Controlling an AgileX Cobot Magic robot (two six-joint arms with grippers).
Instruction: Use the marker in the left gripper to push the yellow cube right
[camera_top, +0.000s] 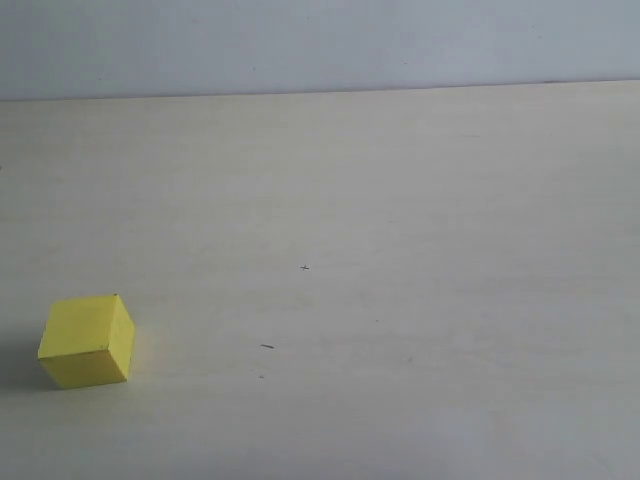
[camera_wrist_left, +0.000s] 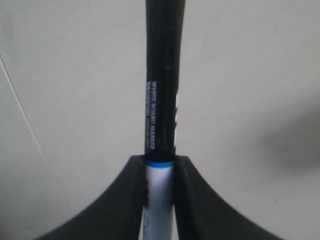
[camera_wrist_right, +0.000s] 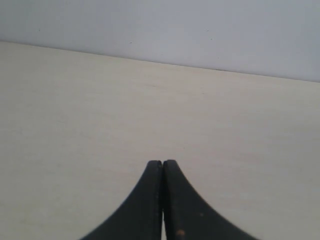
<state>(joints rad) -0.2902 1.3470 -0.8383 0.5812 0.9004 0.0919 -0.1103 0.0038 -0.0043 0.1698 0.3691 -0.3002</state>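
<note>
Marker (camera_wrist_left: 161, 100) clamped in left jaws, yellow cube (camera_top: 87, 341) on table (camera_top: 420, 230)

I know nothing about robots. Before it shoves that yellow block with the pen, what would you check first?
1. Grip: the black-capped white marker sits clamped in the left pincer: ok.
2. Target: the bright yellow cube rests flat on the pale table: ok.
3. Path: nothing stands to the right of the cube in the exterior view: ok.
4. Alignment: marker tip at the cube's left side: cannot tell. No arm shows in the exterior view, and the left wrist view shows no cube.
5. Right pincer: shut, empty, no cube in its view: ok.
</note>
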